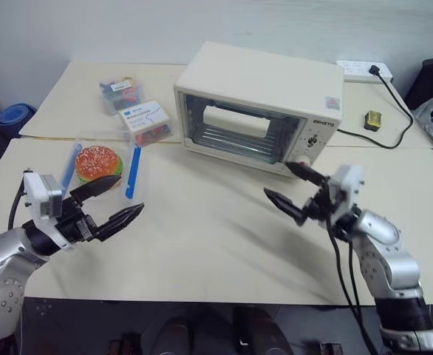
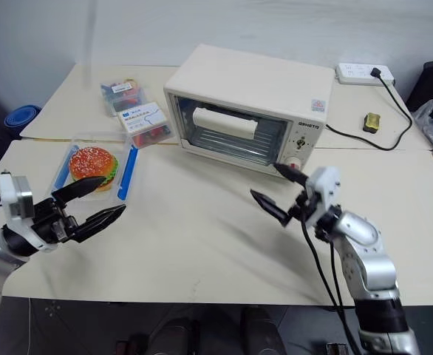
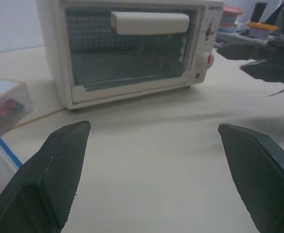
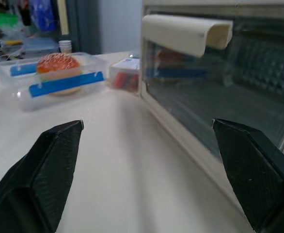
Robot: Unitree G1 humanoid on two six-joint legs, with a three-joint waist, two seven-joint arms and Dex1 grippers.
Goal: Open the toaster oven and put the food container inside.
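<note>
The cream-white toaster oven (image 1: 261, 103) stands at the middle back of the table, its glass door shut and its white bar handle (image 1: 235, 120) across the top of the door. Left of it lies the food container (image 1: 102, 166), a clear box with blue side clips holding a toy hamburger (image 1: 97, 162). My left gripper (image 1: 119, 200) is open just in front of the container, empty. In front of the oven's lower right corner, near the red knob (image 3: 204, 59), my right gripper (image 1: 294, 186) hovers open and empty.
Two small clear boxes of colourful items (image 1: 135, 111) sit behind the container. A white power strip (image 1: 364, 71) with a black cord (image 1: 394, 122) and a small yellow object (image 1: 372, 119) lie at the back right. A rolled-up blue mat (image 1: 13, 116) is off the table's left.
</note>
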